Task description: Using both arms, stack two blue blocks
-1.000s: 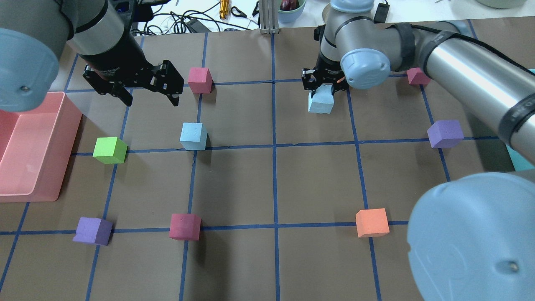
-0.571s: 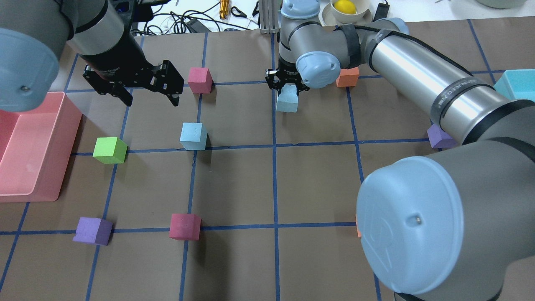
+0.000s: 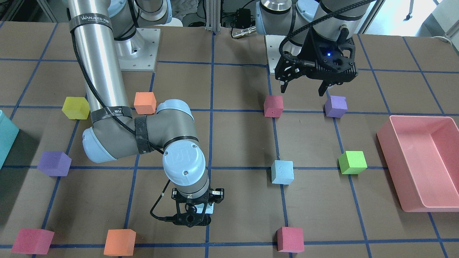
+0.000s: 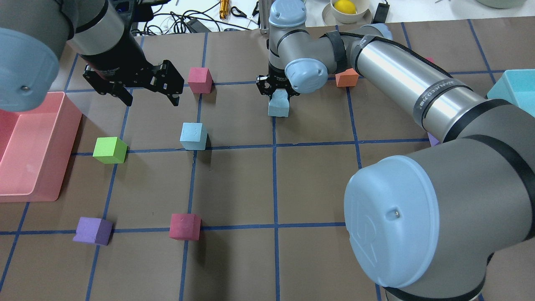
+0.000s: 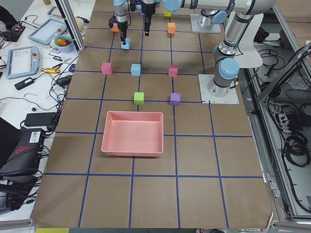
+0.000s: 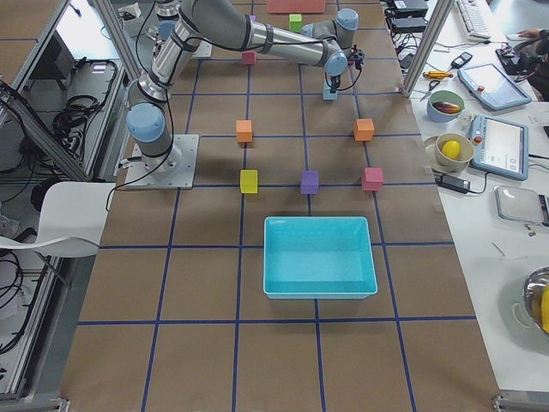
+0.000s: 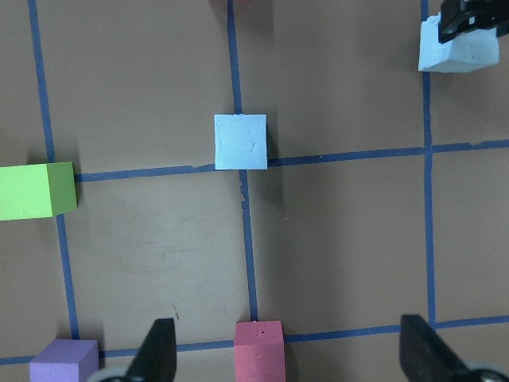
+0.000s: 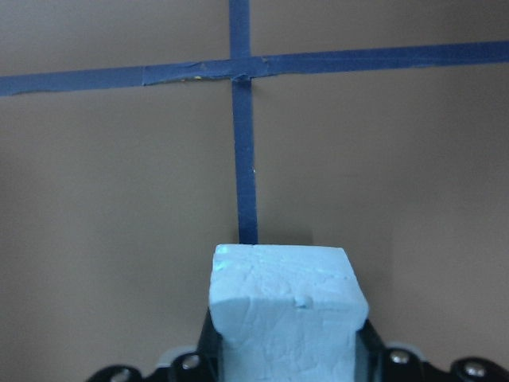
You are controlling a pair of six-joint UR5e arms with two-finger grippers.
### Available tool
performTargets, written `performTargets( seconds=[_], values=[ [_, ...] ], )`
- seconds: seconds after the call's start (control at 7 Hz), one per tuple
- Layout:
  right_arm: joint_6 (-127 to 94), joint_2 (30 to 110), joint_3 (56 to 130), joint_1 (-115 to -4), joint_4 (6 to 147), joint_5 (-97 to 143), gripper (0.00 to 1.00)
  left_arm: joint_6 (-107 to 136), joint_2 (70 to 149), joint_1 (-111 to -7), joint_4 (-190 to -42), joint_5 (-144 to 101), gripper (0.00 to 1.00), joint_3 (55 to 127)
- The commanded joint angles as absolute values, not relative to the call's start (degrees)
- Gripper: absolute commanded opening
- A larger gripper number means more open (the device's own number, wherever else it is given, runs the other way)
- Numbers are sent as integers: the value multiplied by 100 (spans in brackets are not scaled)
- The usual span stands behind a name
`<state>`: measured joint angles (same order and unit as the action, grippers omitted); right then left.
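One blue block [image 4: 193, 136] rests on the table at a grid crossing in the left half; it also shows in the front view [image 3: 282, 172] and the left wrist view [image 7: 240, 142]. My right gripper [image 4: 278, 88] is shut on the second blue block [image 4: 278, 104], holding it over the centre tape line at the far side. That block fills the bottom of the right wrist view [image 8: 286, 310] and shows at the top right of the left wrist view [image 7: 461, 49]. My left gripper [image 4: 151, 99] is open and empty, raised, nearer me than the resting block and a little to its left.
Near the resting block are a green cube [image 4: 109, 149] and a pink cube [image 4: 199, 79]. Another pink cube [image 4: 184, 226] and a purple cube [image 4: 92, 230] lie nearer me. An orange cube [image 4: 347, 77] sits behind the right arm. A pink bin [image 4: 67, 167] is far left, a teal bin [image 4: 518, 83] far right.
My right arm has swung left with the blue block in its grip, from the right half of the table to the centre line. The left arm and the resting block have not moved.
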<state>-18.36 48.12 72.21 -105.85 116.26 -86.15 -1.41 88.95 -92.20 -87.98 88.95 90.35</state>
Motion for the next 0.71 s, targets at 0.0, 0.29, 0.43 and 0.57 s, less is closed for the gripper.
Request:
performTargets(
  seconds=[0.0, 0.29, 0.43, 0.57],
  values=[
    [-1846, 4790, 7225, -10600, 11628, -8613, 43, -106, 8903, -9246, -8789, 8877, 100, 9061],
    [-1837, 4772, 7225, -10591, 11637, -8613, 71, -193, 9192, -9255, -8240, 8868, 100, 9193],
    [-1828, 4764, 7225, -10591, 11645, -8631, 100, -246, 9350, -9203, -8096, 8868, 100, 9333],
    [-1846, 4772, 7225, -10591, 11637, -8657, 100, -316, 9656, -9202, -7625, 8868, 100, 9447]
  ],
)
